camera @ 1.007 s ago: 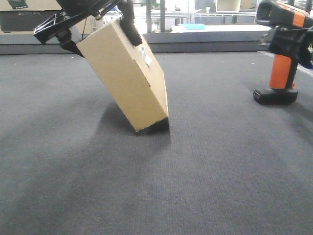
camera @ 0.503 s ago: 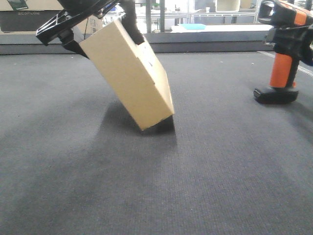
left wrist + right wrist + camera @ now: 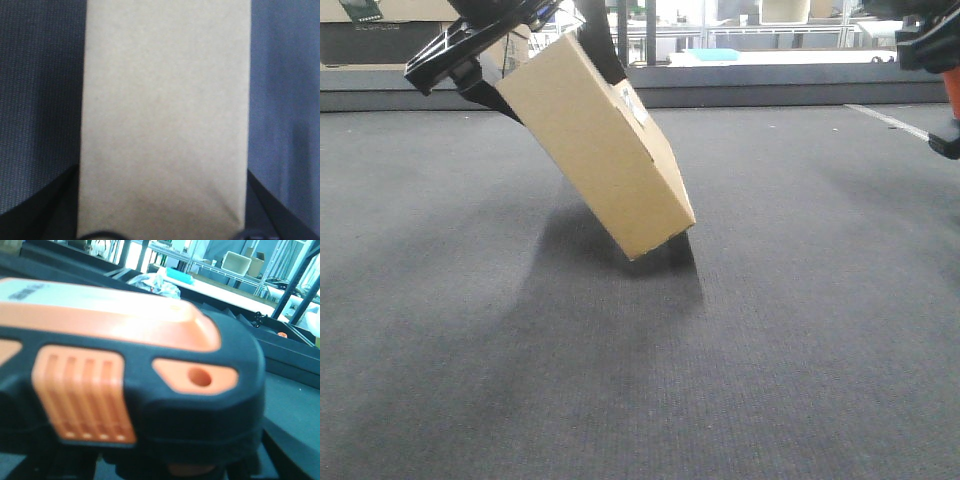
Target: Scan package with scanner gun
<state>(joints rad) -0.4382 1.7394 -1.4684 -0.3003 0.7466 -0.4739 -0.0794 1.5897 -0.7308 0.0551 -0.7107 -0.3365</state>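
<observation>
The package (image 3: pixel 600 155), a flat brown box, hangs tilted with its top to the left. Its small white label (image 3: pixel 638 108) is on the face turned to the right. Its lower corner is at or just above the carpet. My left gripper (image 3: pixel 552 80) is shut on the package's upper end, and in the left wrist view the package (image 3: pixel 165 120) fills the space between the black fingers (image 3: pixel 42 200). The scanner gun (image 3: pixel 950 100) shows only as an orange stem and black foot at the right edge, off the floor. My right gripper (image 3: pixel 925 45) holds it. The scanner gun's head (image 3: pixel 130 370) fills the right wrist view.
Dark grey carpet (image 3: pixel 640 380) covers the floor. A low ledge (image 3: pixel 770 80) runs along the back, with shelving and a blue item (image 3: pixel 718 54) behind it. A bigger cardboard box with a black panel (image 3: pixel 365 35) stands at the back left. A white line (image 3: pixel 895 120) crosses the carpet at right.
The package has shifted right, still tilted in the left gripper. The scanner gun has risen off the carpet and moved right, now mostly out of the front view.
</observation>
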